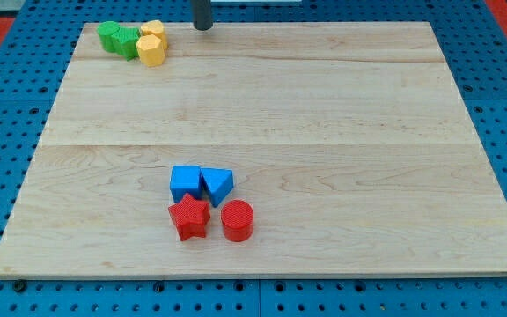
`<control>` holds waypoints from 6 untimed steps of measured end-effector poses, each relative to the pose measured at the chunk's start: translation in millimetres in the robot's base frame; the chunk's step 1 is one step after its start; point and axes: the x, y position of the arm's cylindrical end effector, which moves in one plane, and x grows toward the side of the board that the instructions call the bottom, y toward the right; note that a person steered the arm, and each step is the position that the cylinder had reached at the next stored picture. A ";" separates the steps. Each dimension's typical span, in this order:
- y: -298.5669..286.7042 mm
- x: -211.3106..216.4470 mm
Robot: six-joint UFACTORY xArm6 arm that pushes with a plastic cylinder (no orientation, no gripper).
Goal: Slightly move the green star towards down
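Two green blocks touch each other at the view's top left. The right one looks like the green star; the left one looks rounder. Two yellow blocks sit against the right side of the green star. My tip is at the board's top edge, to the right of the yellow blocks, apart from them and well right of the green star.
A blue cube, a blue triangle, a red star and a red cylinder cluster low in the middle of the wooden board. Blue pegboard surrounds the board.
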 end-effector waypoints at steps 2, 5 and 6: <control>-56.1 -0.3; -112.4 41.1; -111.5 3.7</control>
